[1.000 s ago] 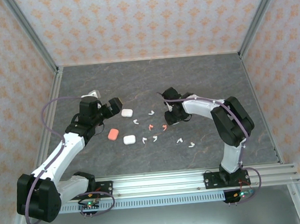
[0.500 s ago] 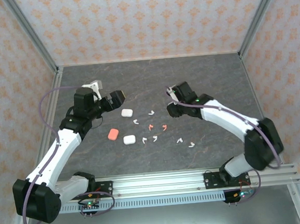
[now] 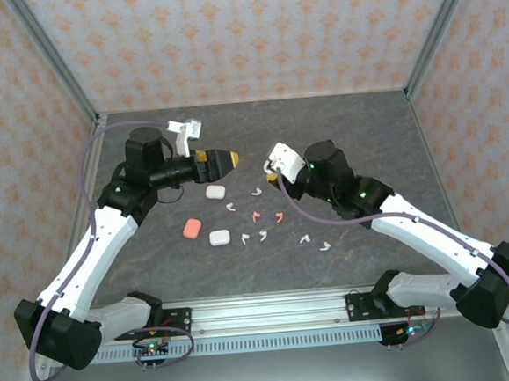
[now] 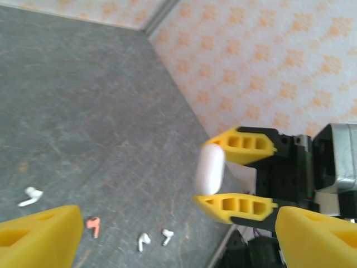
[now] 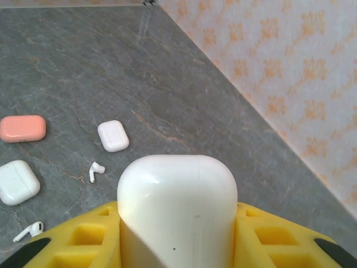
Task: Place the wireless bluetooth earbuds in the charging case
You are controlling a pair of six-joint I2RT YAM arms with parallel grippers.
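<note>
Right wrist shows a closed white case (image 5: 177, 206) between right jaws.

Nothing here can be read. The white case (image 5: 177, 206) close to the right wrist camera has a plain, smooth shell with a faint seam and a tiny dark speck, but no lettering or logo. The pink case (image 5: 22, 128) on the table looks too small to show any marking. The wall (image 3: 243, 41) carries a repeating orange ornament, not writing.
</note>
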